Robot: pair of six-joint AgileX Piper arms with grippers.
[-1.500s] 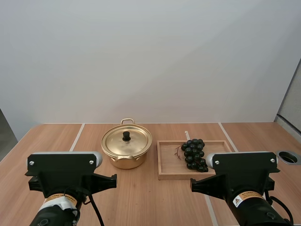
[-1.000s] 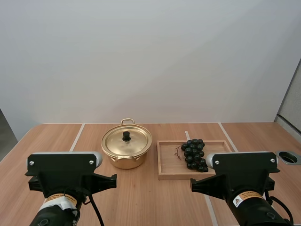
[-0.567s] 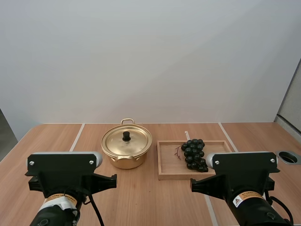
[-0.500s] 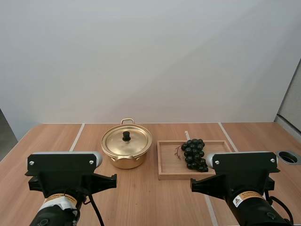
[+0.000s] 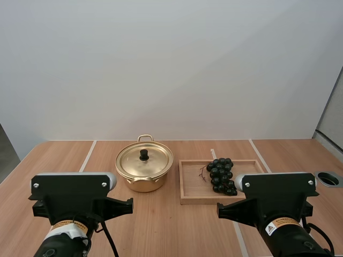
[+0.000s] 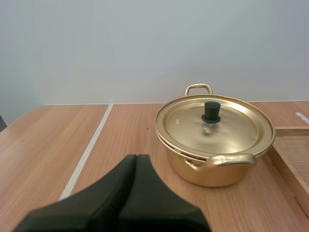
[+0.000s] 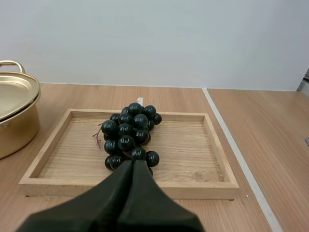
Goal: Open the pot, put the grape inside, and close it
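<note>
A gold pot point(image 5: 144, 170) with its lid point(image 6: 215, 124) on, topped by a black knob point(image 6: 210, 111), stands mid-table. To its right a bunch of dark grapes point(image 5: 222, 174) lies in a wooden tray point(image 5: 192, 187). My left gripper point(image 6: 135, 159) is shut on nothing, its fingers together as one dark wedge, well short of the pot. My right gripper point(image 7: 132, 165) is shut too, its tip just before the tray's near rim point(image 7: 125, 187), in line with the grapes point(image 7: 129, 135).
Both arms' bases point(image 5: 75, 195) point(image 5: 273, 193) sit at the table's near edge. A round grommet hole point(image 5: 328, 178) is at the far right of the wooden table point(image 5: 59, 160). White seams run along the tabletop.
</note>
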